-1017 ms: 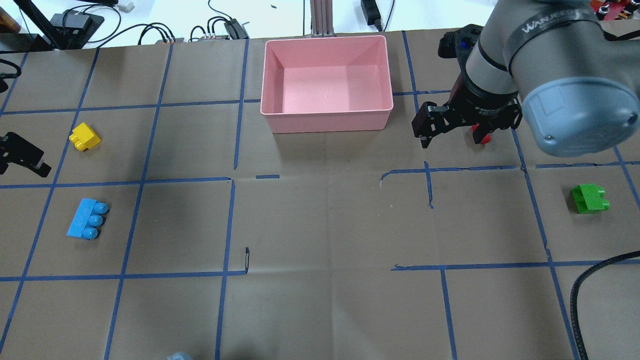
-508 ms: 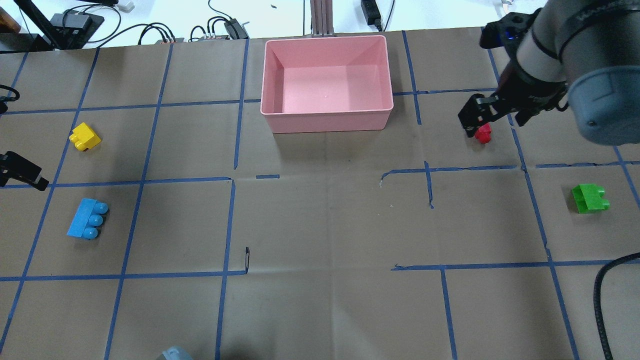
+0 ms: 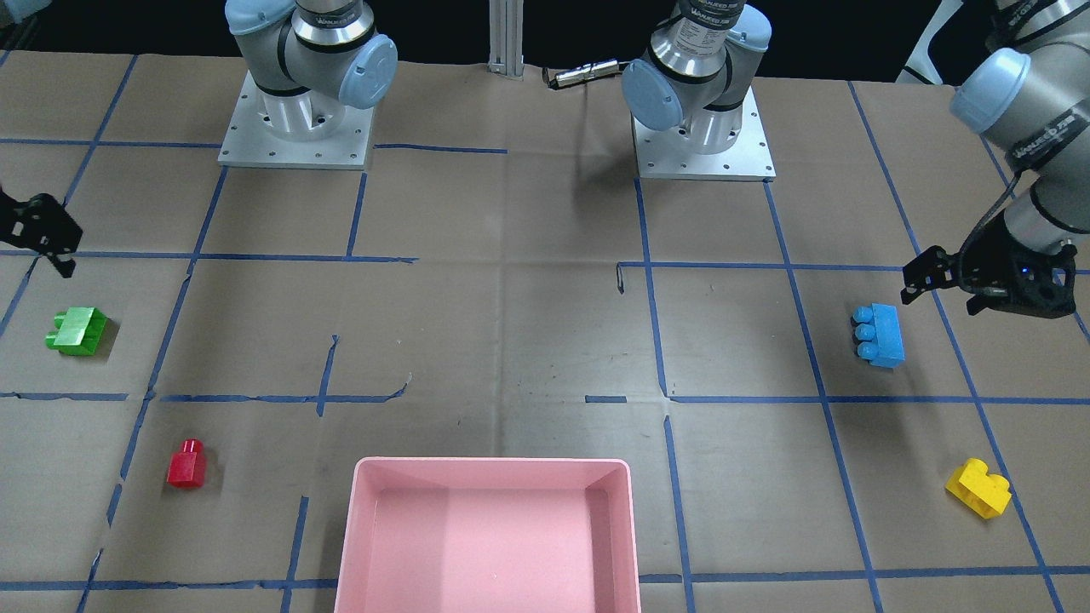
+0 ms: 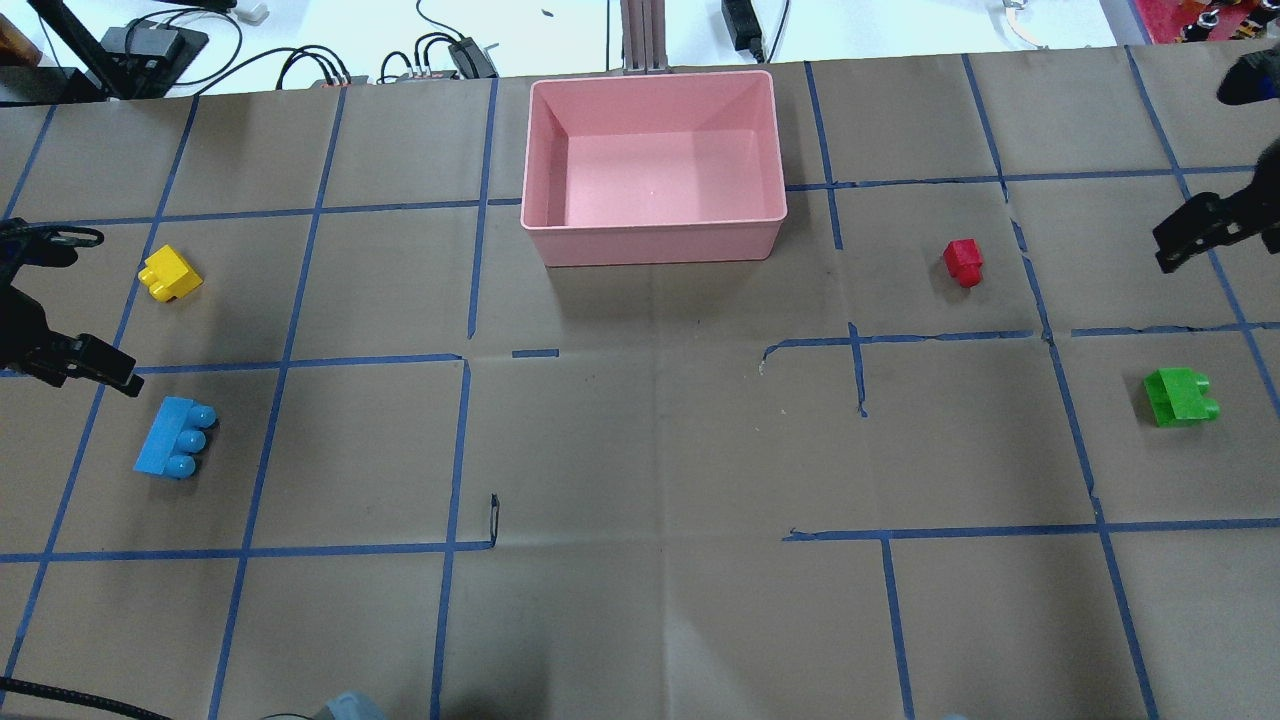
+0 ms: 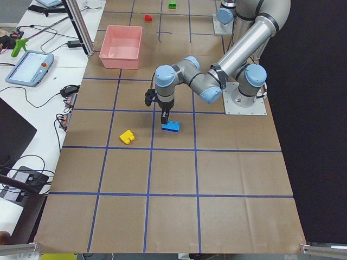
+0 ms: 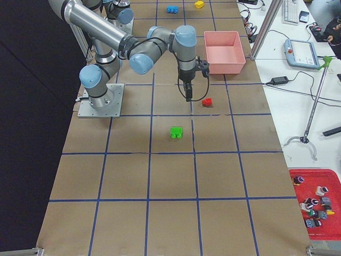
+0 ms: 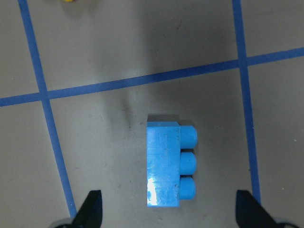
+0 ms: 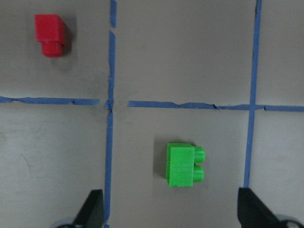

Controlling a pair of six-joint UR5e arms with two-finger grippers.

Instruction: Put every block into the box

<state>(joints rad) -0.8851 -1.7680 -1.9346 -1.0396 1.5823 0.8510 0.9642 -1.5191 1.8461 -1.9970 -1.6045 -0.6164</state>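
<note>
Your left gripper (image 7: 170,213) hangs with its fingers spread wide and nothing between them. In its wrist view the light blue three-stud brick (image 7: 164,164) lies on its side on the brown paper below, between the two fingertips as seen from above, and no finger touches it. Your right gripper (image 8: 172,211) is spread just as wide and also holds nothing. It hovers over the green brick (image 8: 183,165), which rests on its side just inside a taped square, its two studs pointing away from the table's middle. The small red brick (image 8: 50,33) sits one square over, across the blue tape line, between the green brick and the pink box (image 4: 655,235). The yellow brick (image 4: 170,273) lies near the blue one on the robot's left side. You can see the box at the middle of the table's far edge, well apart from both grippers — all four bricks lie on the paper outside it.
</note>
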